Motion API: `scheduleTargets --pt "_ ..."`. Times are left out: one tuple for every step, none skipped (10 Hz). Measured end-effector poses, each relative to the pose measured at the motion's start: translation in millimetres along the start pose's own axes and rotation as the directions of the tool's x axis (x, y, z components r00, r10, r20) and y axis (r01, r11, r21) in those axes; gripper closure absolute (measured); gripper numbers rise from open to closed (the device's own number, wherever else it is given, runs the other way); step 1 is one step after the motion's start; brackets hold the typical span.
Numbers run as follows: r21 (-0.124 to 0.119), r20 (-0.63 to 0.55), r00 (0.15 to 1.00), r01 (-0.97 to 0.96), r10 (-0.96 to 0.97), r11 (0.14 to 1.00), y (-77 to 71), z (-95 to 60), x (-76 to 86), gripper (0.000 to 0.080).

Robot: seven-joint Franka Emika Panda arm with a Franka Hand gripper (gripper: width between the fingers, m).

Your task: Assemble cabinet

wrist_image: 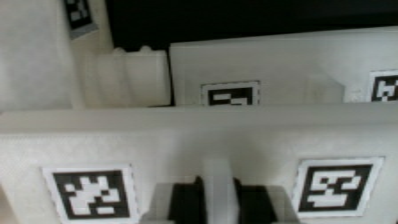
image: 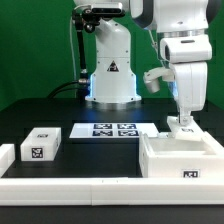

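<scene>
One gripper [image: 183, 121] stands straight above the cabinet [image: 182, 160], clenched on a narrow white piece, which runs crosswise between its fingers [wrist_image: 183, 202].

cabinet [image: 160, 165]: white plastic, smooth, matt
arm casing [image: 185, 60]: white plastic, glossy
table [image: 40, 112]: dark, matt surface

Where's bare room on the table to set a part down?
Bare table lies between the small white block and the cabinet, in front of the marker board; more behind the block. Crowded at the exterior view's right, where the hand is at the cabinet.
</scene>
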State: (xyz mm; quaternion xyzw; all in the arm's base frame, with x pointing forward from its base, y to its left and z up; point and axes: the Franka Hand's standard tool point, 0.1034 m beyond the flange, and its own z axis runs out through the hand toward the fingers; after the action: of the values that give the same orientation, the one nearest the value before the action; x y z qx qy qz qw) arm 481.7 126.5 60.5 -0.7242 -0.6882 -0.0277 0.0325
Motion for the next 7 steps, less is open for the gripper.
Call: scheduleTargets --pt "0.0 0.0 1.0 0.001 -0.001 1.0 0.5 0.2 0.0 0.0738" --pt "0.0 -0.002 1.0 0.006 -0.006 1.0 7.2 0.3 0.4 0.0737" --pt "0.0 -0.005 1.0 -0.002 0.002 1.0 20.4 0.0 0.5 0.0737" --pt "-0.007 -0.011 1.0 -0.006 0.006 1.0 35.2 -0.6 0.5 0.0737" --pt "-0.02 -0.018 1.0 0.008 -0.009 1.0 51.1 -0.6 -0.4 0.0737" --pt "-0.029 -0.023 0.999 0.043 -0.043 0.999 59.7 0.4 -1.0 0.0737" --pt "-0.027 -0.023 0.999 0.026 -0.026 0.999 58.0 0.2 -1.1 0.0737"
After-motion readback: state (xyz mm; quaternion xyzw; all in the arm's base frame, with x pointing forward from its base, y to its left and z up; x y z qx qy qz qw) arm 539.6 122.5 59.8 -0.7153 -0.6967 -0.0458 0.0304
